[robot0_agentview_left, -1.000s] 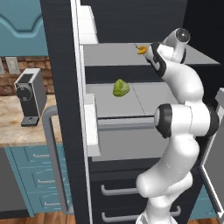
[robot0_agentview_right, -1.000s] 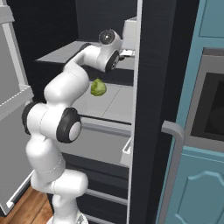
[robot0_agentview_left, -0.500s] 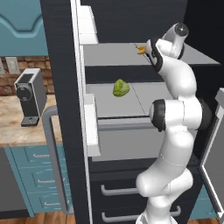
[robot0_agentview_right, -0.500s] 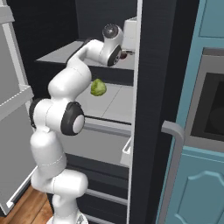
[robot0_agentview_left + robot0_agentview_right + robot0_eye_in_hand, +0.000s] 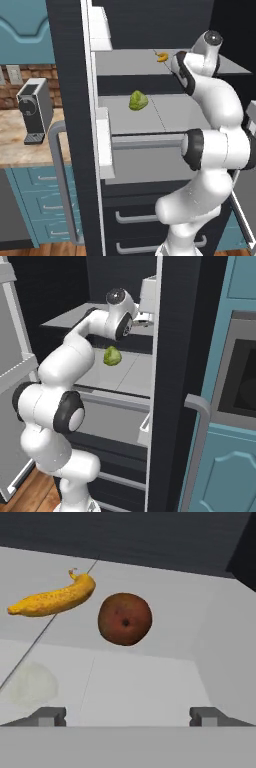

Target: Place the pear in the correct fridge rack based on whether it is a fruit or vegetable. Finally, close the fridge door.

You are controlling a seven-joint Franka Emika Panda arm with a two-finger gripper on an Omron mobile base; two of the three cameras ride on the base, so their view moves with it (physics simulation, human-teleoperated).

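Note:
The pear [image 5: 125,619], brownish-red and round, rests on the upper fridge rack [image 5: 150,682] just right of a yellow banana [image 5: 52,598]. My gripper [image 5: 129,717] is open, its two fingertips [image 5: 47,716] wide apart on the near side of the pear and touching nothing. In the left base view my arm reaches onto the same rack [image 5: 130,62] beside the banana [image 5: 161,56], and it hides the pear there.
A green leafy vegetable [image 5: 138,100] lies on the lower shelf [image 5: 165,117]. The open fridge door [image 5: 75,125] stands to the left with its long handle [image 5: 60,185]. A grey appliance [image 5: 35,107] sits on the counter. An oven [image 5: 240,381] is on the right.
The jaws have opened and let go of the pear, which now rests on the rack. The hand has drawn back slightly.

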